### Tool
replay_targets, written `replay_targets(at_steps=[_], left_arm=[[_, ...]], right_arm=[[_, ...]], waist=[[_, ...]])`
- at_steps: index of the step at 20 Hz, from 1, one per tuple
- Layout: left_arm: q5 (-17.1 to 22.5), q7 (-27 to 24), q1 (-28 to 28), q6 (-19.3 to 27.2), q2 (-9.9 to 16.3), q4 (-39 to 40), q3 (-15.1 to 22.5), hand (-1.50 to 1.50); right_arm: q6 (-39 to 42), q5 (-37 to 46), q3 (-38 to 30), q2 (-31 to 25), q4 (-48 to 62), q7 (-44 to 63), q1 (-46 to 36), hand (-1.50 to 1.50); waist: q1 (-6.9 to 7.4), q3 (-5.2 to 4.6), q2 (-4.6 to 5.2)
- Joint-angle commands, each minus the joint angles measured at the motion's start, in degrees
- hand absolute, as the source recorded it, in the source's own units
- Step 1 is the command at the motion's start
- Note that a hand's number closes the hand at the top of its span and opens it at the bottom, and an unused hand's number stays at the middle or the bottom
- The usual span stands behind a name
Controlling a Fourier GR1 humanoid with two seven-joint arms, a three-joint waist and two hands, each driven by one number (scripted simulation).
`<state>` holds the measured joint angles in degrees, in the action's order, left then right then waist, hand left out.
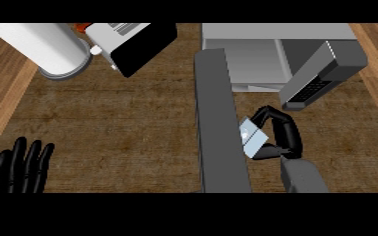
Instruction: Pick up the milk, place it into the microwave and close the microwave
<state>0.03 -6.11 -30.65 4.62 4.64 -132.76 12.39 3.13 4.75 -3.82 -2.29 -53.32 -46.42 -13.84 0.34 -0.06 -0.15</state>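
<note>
Head view, looking steeply down on a brown tabletop (133, 120). The microwave (277, 55) stands at the upper right with its cavity exposed; its door (220, 125) is swung wide and runs as a long grey slab down the middle of the view toward the lower edge. A second grey panel bearing a dark keypad (319, 77) slants down from the microwave's right side.

The right hand (284, 135), at the end of a grey forearm entering from the lower edge, has its fingers and thumb curled round the milk (252, 139), a small pale carton held tilted just right of the open door and in front of the cavity, not yet inside. Whether the carton touches the door cannot be told from this angle.

The left hand (26, 165) rests at the lower left edge, fingers straight and spread, holding nothing.

At the upper left stand a white cylinder (48, 47) and, beside it, a white appliance with a black face (136, 42).
</note>
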Motion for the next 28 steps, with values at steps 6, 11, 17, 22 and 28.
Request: replay_targets(at_steps=[6,11,17,22,28], left_arm=[[4.0,-3.8,-1.2,-3.2,1.3,3.3,-3.9,-1.5],[1.8,1.4,1.3,-2.3,1.6,-0.1,-2.2,-1.5],[4.0,-1.6,4.1,-3.0,0.6,4.7,-3.9,-1.5],[4.4,0.1,2.7,-4.5,2.1,2.5,-3.3,-1.5],[2.2,0.3,3.1,-3.9,1.5,2.6,-1.5,-1.5]], right_arm=[[-15.3,6.1,-0.1,1.7,5.0,11.4,-12.9,1.5],[-17.6,6.5,-5.4,-2.0,21.8,10.1,-26.1,1.5],[-22.1,8.8,-7.4,-5.3,33.3,10.6,-34.9,1.5],[-28.2,8.8,-10.2,-9.2,37.7,10.0,-37.6,1.5],[-39.8,10.5,-11.1,-11.5,38.6,7.4,-40.4,1.5]], waist=[[0.48,0.03,0.19],[1.63,0.14,0.74],[2.55,0.13,1.25],[4.14,0.2,1.9],[5.51,0.29,2.56]])
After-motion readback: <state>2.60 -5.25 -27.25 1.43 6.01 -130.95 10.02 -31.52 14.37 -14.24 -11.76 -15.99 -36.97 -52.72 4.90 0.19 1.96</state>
